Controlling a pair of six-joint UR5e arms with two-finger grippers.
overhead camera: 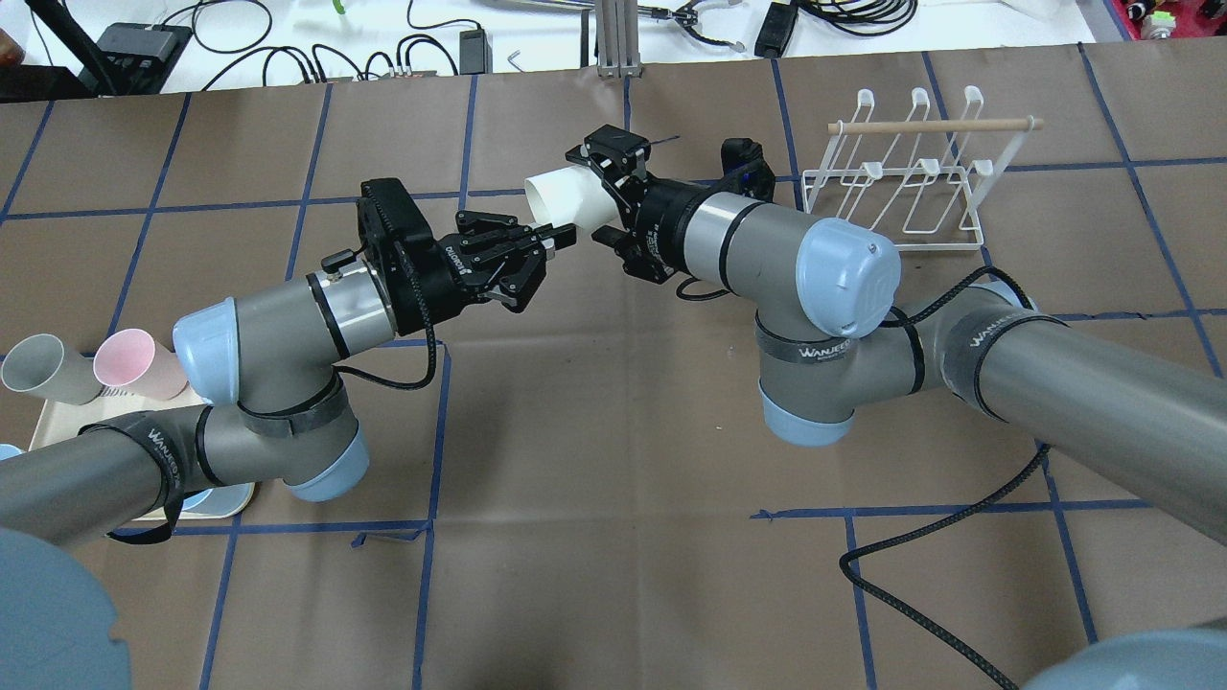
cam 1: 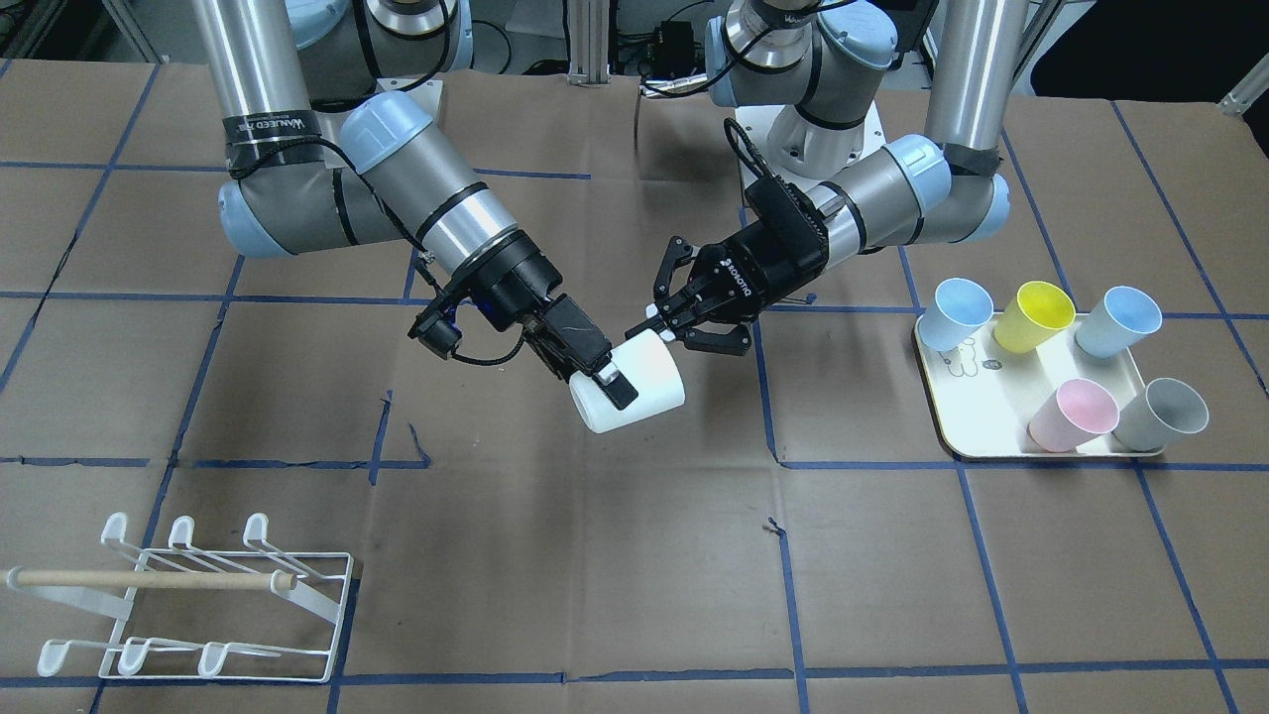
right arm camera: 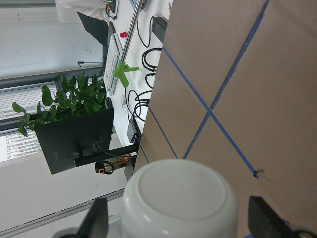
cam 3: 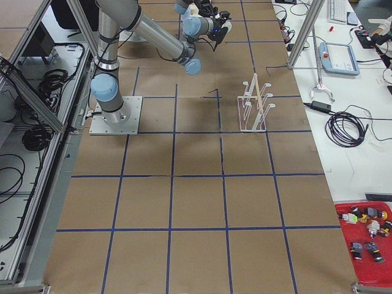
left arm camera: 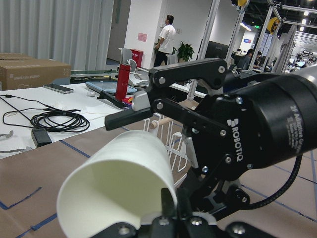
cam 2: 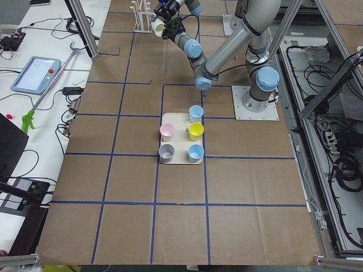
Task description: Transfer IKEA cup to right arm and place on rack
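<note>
Hanging above the table [cam 1: 595, 555], well apart from the rack [overhead camera: 915, 172] on the side toward the robot's left, the white cup [cam 1: 649, 382] sits between both grippers. The overhead view shows the left gripper [overhead camera: 559, 234] with its fingertips drawn narrowly together at the cup's rim. The front-facing view shows those fingertips [cam 1: 646, 330] meeting the wide end of the cup. Only the left wrist view looks into the open mouth, where one dark finger of that gripper rises across the lower rim, so the pinch is on the cup wall. The right gripper [right arm camera: 178, 202] is open around the cup's base end. Its wrist view alone shows the round closed base, with a finger on either side and a sliver of background between each finger and the cup. In the front-facing view one pad lies across the cup's flank and the other is hidden. These fingers do not press the cup but merely straddle it. In the two side views the cup is too small to judge. The cup lies roughly on its side, its long axis running toward and away from the rack: base toward the rack, mouth away from it and facing the left gripper. Beyond the cup from the rack, the cream tray [cam 1: 977, 397] carries five pastel cups [cam 1: 1034, 315].
</note>
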